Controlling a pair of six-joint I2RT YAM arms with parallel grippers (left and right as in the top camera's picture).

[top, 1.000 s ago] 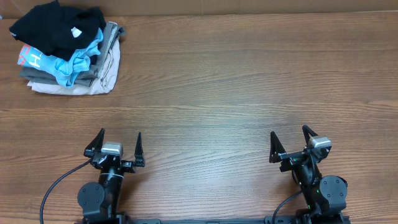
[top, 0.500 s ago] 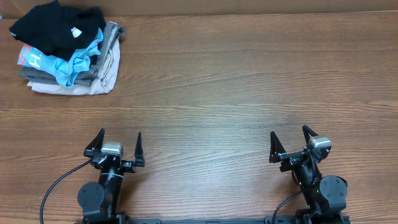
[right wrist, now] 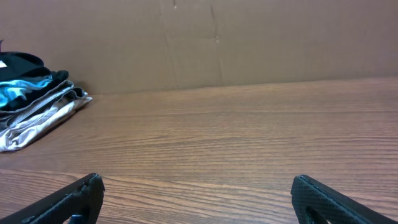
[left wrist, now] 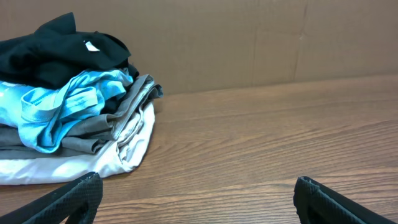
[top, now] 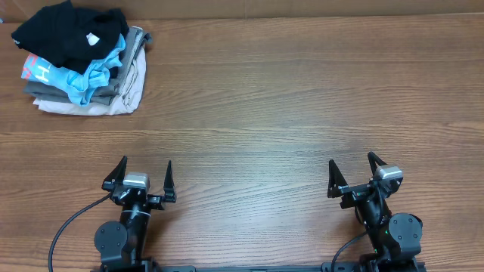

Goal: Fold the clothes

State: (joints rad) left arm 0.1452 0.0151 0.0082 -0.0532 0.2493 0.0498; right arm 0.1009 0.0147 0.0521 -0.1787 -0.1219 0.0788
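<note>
The black garment (top: 66, 32) with a small white tag lies crumpled on top of a pile at the table's far left corner. It also shows in the left wrist view (left wrist: 53, 56) and at the left edge of the right wrist view (right wrist: 15, 62). My left gripper (top: 144, 172) is open and empty near the front edge, far from the pile. In its wrist view the left gripper's fingers (left wrist: 196, 196) stand wide apart over bare wood. My right gripper (top: 355, 168) is open and empty at the front right, and its wrist view shows the right gripper's fingers (right wrist: 198, 196) wide apart.
Under the black garment lie a light blue shirt (top: 83, 74) with lettering, a grey garment (top: 128, 57) and a beige one (top: 113, 102). A cardboard wall (left wrist: 249, 37) stands along the table's far edge. The wooden table (top: 287, 98) stretches between the pile and both arms.
</note>
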